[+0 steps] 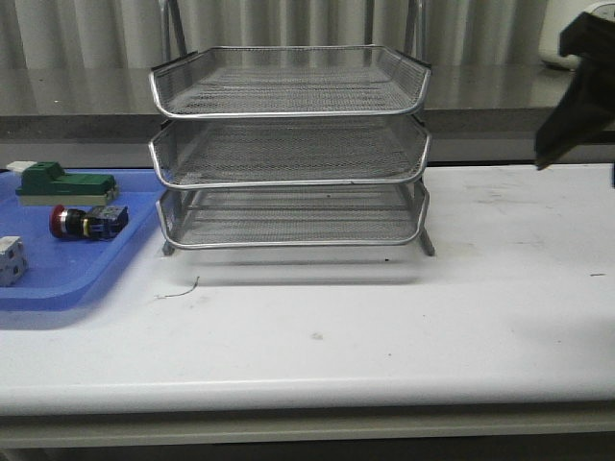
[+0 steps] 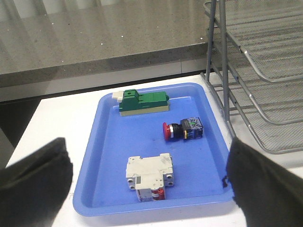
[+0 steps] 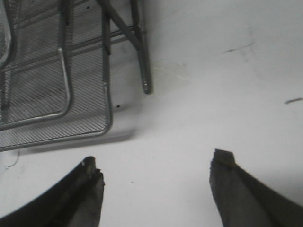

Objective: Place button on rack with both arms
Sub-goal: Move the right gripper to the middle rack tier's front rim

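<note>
left pincer [image 2: 147, 184] and right pincer [image 3: 156, 189] both wide open, empty; only left wrist view and exterior view with whole button [image 2: 182, 130].

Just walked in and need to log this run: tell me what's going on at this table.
Nothing is being held yet. The button lies on its side in the blue tray, near a green block and a white circuit breaker. The left gripper hovers over that tray with its jaws open. The right gripper, also open, hangs over bare table beside the rack, whose three mesh trays hold nothing.
</note>
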### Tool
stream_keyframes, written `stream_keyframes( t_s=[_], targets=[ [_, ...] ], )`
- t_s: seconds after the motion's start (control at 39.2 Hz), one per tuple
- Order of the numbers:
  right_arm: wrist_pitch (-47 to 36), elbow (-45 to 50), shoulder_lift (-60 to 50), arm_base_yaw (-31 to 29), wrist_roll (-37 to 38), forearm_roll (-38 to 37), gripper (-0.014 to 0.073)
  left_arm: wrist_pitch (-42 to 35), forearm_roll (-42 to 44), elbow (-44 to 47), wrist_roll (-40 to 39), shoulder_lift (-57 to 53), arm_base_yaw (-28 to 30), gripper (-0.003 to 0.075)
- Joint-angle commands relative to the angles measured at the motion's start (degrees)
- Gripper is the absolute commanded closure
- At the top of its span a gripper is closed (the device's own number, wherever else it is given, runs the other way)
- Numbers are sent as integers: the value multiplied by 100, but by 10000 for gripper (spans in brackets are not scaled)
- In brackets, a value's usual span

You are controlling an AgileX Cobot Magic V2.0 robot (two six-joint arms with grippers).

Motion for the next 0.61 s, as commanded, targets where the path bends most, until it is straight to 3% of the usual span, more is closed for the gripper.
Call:
stream_keyframes(
  t_s=[0.0, 0.2, 0.33, 0.43, 0.59],
  targets=[
    [168, -555, 294, 67, -740, 979, 120, -422, -11, -200, -61, 52, 3, 91],
    [938, -1140, 1153, 67, -2639, 3178, 120, -422, -11, -200, -61, 52, 3, 91],
    [1226, -1311, 1542, 67, -3448, 4188, 120, -422, -11, -200, -61, 52, 3, 91],
    [1415, -1438, 1815, 67, -3618, 4526, 137, -422, -11, -200, -61, 52, 3, 91],
    [1592, -1673, 2122, 67, -3618, 4572, 230, -422, -11, -200, -61, 52, 3, 91]
  ],
)
